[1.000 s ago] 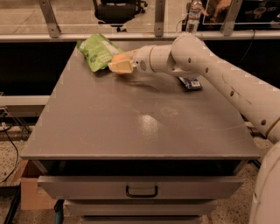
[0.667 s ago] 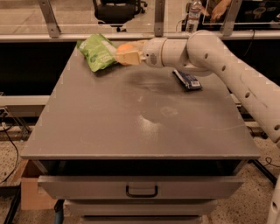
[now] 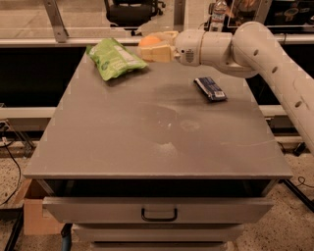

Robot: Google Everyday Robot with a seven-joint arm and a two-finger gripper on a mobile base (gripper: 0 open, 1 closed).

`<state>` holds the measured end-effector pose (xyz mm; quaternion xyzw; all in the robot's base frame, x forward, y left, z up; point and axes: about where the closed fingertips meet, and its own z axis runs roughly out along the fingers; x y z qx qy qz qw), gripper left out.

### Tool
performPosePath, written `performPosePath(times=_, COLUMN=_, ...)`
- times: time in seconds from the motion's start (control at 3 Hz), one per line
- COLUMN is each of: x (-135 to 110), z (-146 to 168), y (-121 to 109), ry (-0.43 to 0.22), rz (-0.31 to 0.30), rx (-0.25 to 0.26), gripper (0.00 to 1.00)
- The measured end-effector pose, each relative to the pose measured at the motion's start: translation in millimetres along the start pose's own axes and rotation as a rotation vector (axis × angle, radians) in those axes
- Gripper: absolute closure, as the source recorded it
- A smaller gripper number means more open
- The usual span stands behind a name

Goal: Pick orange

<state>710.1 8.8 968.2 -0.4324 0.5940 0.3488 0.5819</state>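
Orange (image 3: 148, 41) clamped between the fingers of the gripper (image 3: 153, 45), at the far edge of the grey table (image 3: 147, 142), just right of the green snack bag (image 3: 114, 59). Blue packet (image 3: 210, 88) lies apart, right.

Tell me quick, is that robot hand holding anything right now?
Hand: closed, holding the orange, at the far edge of the table, beside the green bag.

Grey table (image 3: 147, 132); drawer (image 3: 157, 208) with black handle (image 3: 159, 214) below. Rail (image 3: 44, 42) behind, black office chair (image 3: 131, 9) beyond. Speckled floor (image 3: 9, 188), cable (image 3: 15, 166) left, cardboard box (image 3: 33, 218) under table's left side.
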Motion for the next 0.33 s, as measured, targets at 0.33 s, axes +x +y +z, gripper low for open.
performPosePath(times=0.33, x=0.0, z=0.1, y=0.1, ry=0.0, rz=0.0, rx=0.0, gripper=1.0)
